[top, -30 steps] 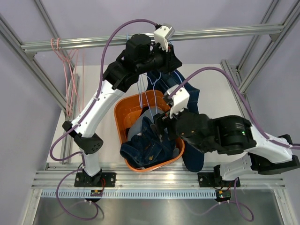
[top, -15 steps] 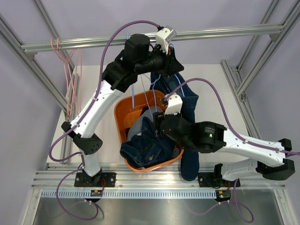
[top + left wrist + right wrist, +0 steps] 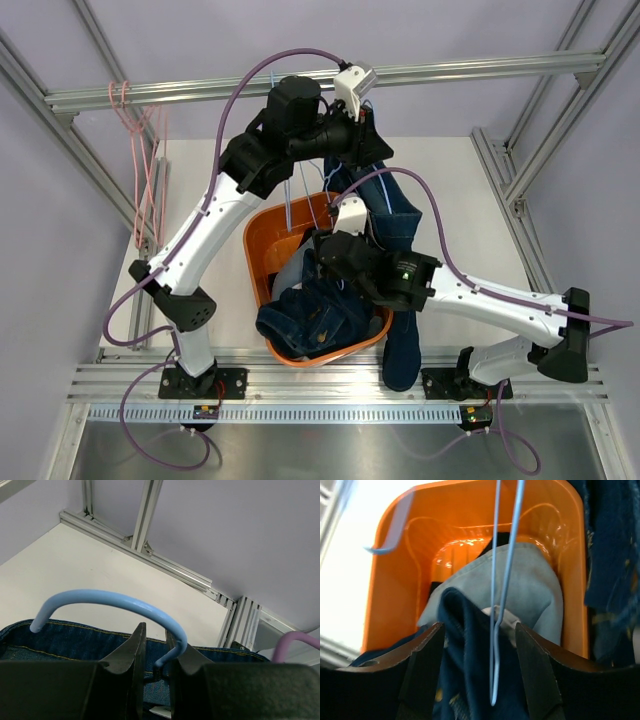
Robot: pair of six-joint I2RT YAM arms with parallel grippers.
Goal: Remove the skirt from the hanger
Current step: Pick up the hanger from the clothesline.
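Note:
My left gripper (image 3: 154, 629) (image 3: 367, 138) is shut on the neck of a light-blue wire hanger (image 3: 110, 597), held high. Dark navy denim (image 3: 395, 215) hangs from that hanger. My right gripper (image 3: 479, 626) (image 3: 325, 250) is open over the orange basket (image 3: 395, 580). The thin lower corner of a light-blue wire hanger (image 3: 495, 630) hangs between its fingers, untouched. A pale blue-grey denim garment (image 3: 530, 580), perhaps the skirt, lies in the basket; no buttons show. Several pink hangers (image 3: 140, 140) hang bare on the left frame rail.
Dark navy denim (image 3: 315, 315) is heaped at the near end of the basket (image 3: 255, 250). Another light-blue hanger's lower end hangs over the basket's rim. Aluminium frame rails (image 3: 450, 72) run across the back and down both sides.
My right arm has come down, its gripper moving over the basket to the hanging wire hanger. My left gripper shifted slightly nearer with its hanger.

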